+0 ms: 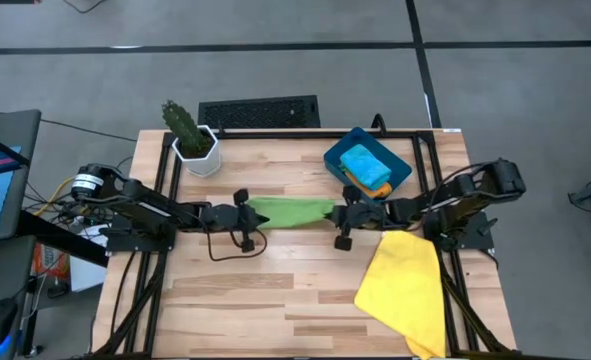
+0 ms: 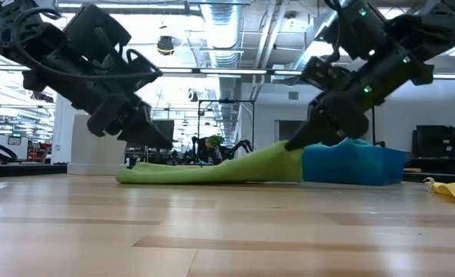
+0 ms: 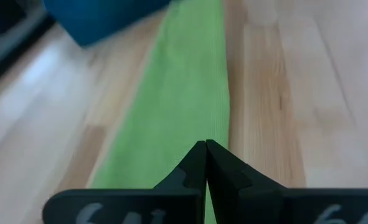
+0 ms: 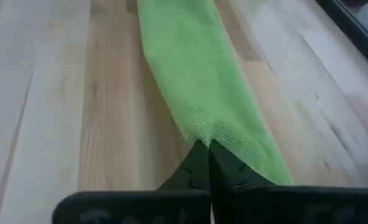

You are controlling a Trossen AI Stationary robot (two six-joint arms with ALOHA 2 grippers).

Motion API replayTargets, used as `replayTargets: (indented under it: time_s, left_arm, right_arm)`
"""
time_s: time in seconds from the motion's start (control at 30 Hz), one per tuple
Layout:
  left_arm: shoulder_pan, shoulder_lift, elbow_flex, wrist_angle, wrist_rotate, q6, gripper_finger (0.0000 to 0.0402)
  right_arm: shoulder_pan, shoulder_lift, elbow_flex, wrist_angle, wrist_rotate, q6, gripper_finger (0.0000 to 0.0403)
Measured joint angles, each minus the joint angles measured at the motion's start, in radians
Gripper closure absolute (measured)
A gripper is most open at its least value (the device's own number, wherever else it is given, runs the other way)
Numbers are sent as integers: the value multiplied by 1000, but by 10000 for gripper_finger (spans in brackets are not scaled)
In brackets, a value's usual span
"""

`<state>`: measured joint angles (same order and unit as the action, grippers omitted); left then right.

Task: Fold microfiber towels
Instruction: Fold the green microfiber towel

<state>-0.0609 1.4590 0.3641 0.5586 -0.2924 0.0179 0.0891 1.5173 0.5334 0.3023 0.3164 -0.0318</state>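
**Green towel pinched at one end**

While both arms reach toward the middle of the desk (image 1: pixel 275 290), a green towel (image 1: pixel 290 211) lies stretched between them as a narrow band on the wood. Left hand (image 1: pixel 243 212): fingers fully closed, hovering above the towel's end nearest the cactus pot (image 1: pixel 197 150). Right hand (image 1: pixel 343 214): fingers pressed together on the opposite end, the cloth bunching at the tips in the right wrist view (image 4: pixel 203 147). Low view: the right-hand end of the towel is lifted slightly off the wood, the rest sagging down to the surface.

Dark blue bin (image 1: pixel 400 176) sits just behind the right hand, holding a light blue towel (image 1: pixel 363 163) on top, with an orange towel (image 1: pixel 378 189) peeking out beneath it. Yellow towel (image 1: pixel 405 285) lies spread at the desk's right front corner, hanging over the edge, apart from the green one.
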Motion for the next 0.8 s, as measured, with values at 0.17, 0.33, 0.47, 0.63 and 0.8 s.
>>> replayTargets:
  time_s: [0.17,0.33,0.47,0.63,0.8]
  left_arm:
    - [9,22,0,185,-12,12,401]
    - [6,173,36,312,-35,-46,401]
    - [-21,327,134,301,-37,-73,401]
    - [-72,419,256,149,-150,-106,401]
    - [-93,459,346,-43,-268,-147,401]
  right_arm:
    - [0,48,47,-11,0,-22,380]
    - [0,106,75,-16,0,-22,379]
    - [3,124,91,-29,-2,-22,383]
    - [3,124,95,-48,-3,-21,377]
    - [3,124,95,-68,-5,-22,381]
